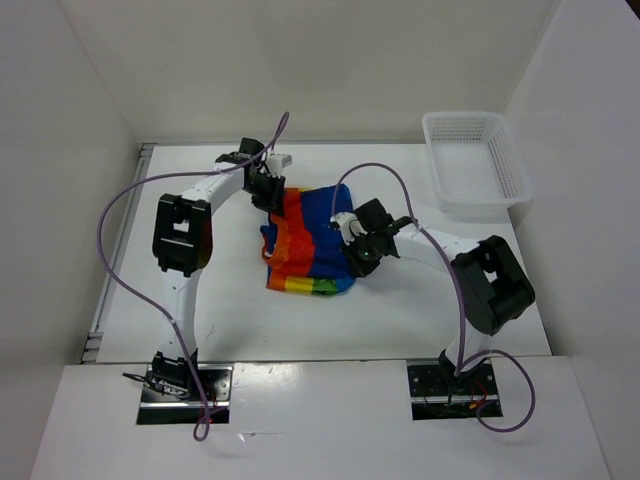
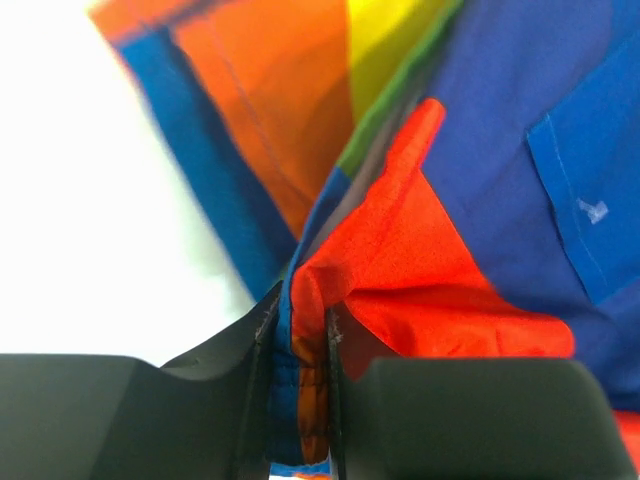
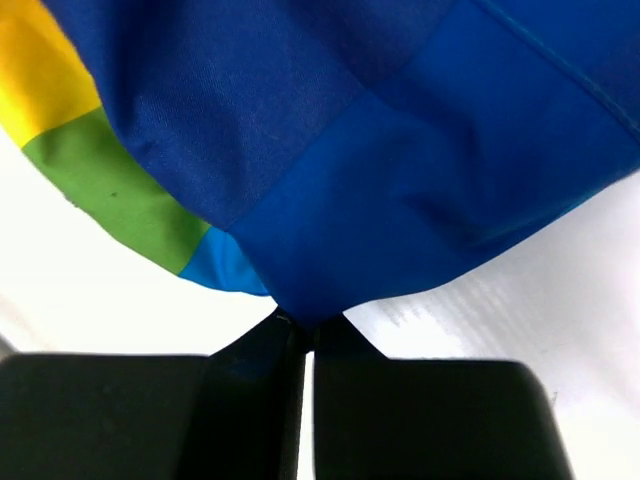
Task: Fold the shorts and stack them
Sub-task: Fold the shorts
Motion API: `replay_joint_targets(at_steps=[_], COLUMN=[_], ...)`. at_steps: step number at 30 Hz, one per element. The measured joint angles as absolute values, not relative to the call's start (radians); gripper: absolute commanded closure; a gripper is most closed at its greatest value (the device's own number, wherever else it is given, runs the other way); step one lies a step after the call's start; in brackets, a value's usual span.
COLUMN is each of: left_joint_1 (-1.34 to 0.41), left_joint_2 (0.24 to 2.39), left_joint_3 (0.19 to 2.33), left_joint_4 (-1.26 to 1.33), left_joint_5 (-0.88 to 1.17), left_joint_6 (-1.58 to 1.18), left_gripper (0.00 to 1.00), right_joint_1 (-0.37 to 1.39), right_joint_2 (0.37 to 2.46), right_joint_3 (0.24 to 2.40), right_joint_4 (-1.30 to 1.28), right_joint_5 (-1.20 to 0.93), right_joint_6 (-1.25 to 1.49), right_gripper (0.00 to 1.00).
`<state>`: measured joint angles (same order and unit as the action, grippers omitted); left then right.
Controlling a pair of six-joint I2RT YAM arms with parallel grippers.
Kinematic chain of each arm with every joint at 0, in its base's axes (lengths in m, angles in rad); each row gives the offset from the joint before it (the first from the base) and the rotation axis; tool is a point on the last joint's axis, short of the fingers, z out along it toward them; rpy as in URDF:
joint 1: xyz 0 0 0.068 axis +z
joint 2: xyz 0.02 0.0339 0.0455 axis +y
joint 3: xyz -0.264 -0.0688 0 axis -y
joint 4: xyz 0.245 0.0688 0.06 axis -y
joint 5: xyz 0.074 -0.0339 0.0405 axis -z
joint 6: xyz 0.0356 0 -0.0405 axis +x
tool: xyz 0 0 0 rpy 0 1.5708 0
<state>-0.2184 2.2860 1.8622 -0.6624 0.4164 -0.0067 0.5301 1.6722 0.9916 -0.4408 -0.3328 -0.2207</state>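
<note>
On the left of the white table [image 1: 200, 300], the left arm reaches up and across so that the left gripper [image 1: 271, 198] sits at the far left corner of the shorts [image 1: 310, 245]. In the left wrist view the left gripper [image 2: 298, 330] has its jaws pressed in on a bunched fold of the shorts [image 2: 480, 150], a wad of blue and orange-red cloth packed between the two black fingers [image 2: 225, 350], with orange, yellow and green bands running off above and a blue panel with a stitched pocket to the right. The shorts lie in a crumpled heap at the middle of the table between the two arms, blue on the right side, red and orange down the left, and a rainbow hem along the near edge. On their right edge sits the right gripper [image 1: 353, 248], its arm coming in from the right. In the right wrist view the right gripper [image 3: 305, 325] is fully closed, its fingertips [image 3: 255, 350] meeting on the very edge of the blue cloth of the shorts [image 3: 400, 150], which draws to a point there; green and yellow stripes show at the left. A white mesh basket [image 1: 470, 118] stands well apart at the far right corner of the table.
</note>
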Motion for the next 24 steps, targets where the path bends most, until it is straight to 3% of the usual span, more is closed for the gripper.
replay_joint_targets(at_steps=[2,3,4,6,7,9,11,15,16,17,24], left_joint_1=[-0.206,-0.200,-0.195,-0.187,-0.185,-0.183,-0.180,-0.179,-0.179,-0.179,-0.177], left_joint_2=[2.288,2.288,2.288,2.288,2.288,2.288,2.288,2.271,2.262,2.249,2.078], left_joint_3=[1.881,1.885,1.887,1.887,1.886,1.885,1.880,1.856,1.851,1.849,1.835], left_joint_4=[-0.654,-0.651,-0.649,-0.649,-0.649,-0.648,-0.641,-0.644,-0.643,-0.645,-0.640], left_joint_5=[0.404,0.400,0.397,0.396,0.396,0.397,0.399,0.419,0.425,0.429,0.393], left_joint_6=[-0.007,-0.007,-0.007,-0.005,-0.005,-0.005,-0.002,-0.004,-0.004,-0.006,-0.004], left_gripper=[0.71,0.69,0.67,0.63,0.57,0.48,0.38,0.19,0.04,0.01,0.01], right_joint_1=[0.530,0.530,0.530,0.530,0.530,0.530,0.530,0.530,0.530,0.530,0.530], right_joint_2=[1.681,1.685,1.687,1.691,1.692,1.693,1.691,1.637,1.601,1.563,1.220], right_joint_3=[0.992,0.992,0.992,0.997,1.003,1.017,1.042,1.090,1.098,1.106,1.164], right_joint_4=[-0.433,-0.429,-0.426,-0.430,-0.438,-0.456,-0.475,-0.509,-0.519,-0.528,-0.537], right_joint_5=[-0.315,-0.305,-0.298,-0.284,-0.279,-0.273,-0.270,-0.254,-0.249,-0.246,-0.165], right_joint_6=[-0.234,-0.243,-0.252,-0.277,-0.302,-0.340,-0.371,-0.440,-0.461,-0.482,-0.617], right_gripper=[0.98,0.87,0.63,0.46,0.32,0.23,0.00,0.00,0.00,0.00,0.00])
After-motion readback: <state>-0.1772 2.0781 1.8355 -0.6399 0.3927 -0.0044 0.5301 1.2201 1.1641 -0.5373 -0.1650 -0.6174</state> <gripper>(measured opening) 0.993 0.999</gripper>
